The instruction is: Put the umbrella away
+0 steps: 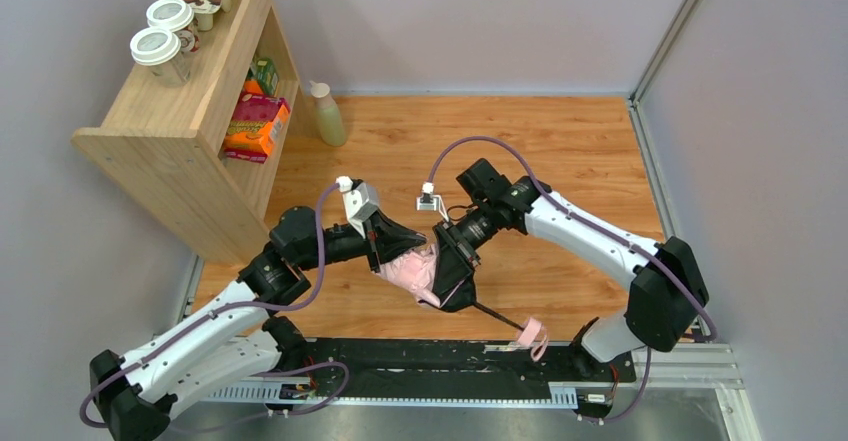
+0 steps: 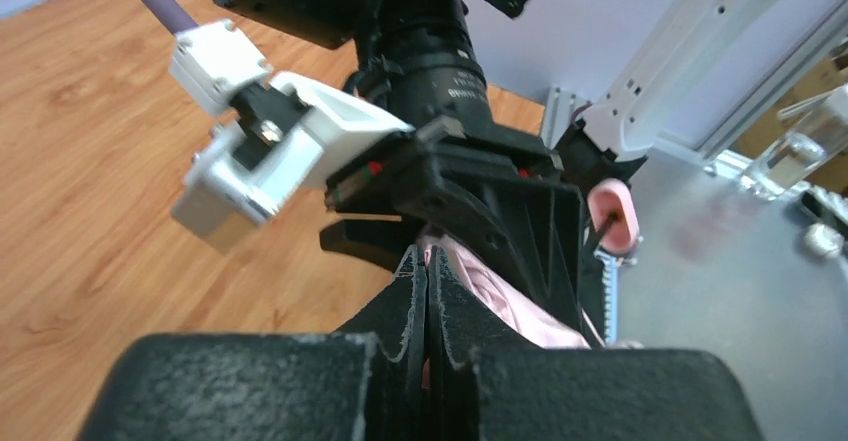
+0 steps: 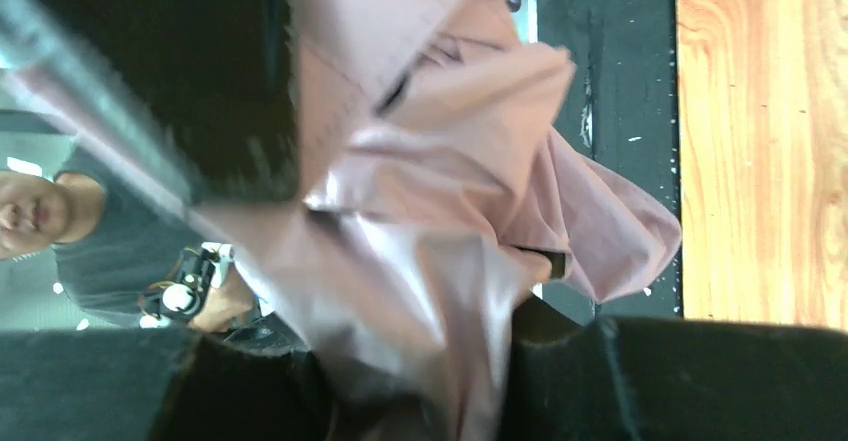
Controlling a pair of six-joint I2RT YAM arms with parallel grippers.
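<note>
Progress, top view, L to R: the wooden shelf [image 1: 170,131] at upper left is not reached. Whether it is the storage spot can't be told. The umbrella [image 1: 412,269] is held off the table [image 1: 560,151] at frame centre, between both claws, so it is not yet put away. The canopy [image 1: 405,261] is collapsed but bunched and loose, with no strap wrapped around it. The shaft [image 1: 495,316] is seen extended toward lower right, with the pink handle [image 1: 528,336] at its end, over the black base rail at the bottom edge. Judged approx. early-to-mid: collapsing the shaft, tidying the fabric and stowing are left.

Pose: the L arm is stretched from lower left up to centre, wrist turned right. The left gripper [image 2: 426,261] has its fingers pressed together, and a thin fold of pink fabric seems to be pinched at the tips. The R arm is bent in from the right edge, elbow high, wrist angled down-left. The right gripper [image 1: 447,289] is clamped on a thick wad of canopy, as the R wrist view shows. The two claws sit just beside each other.
</note>
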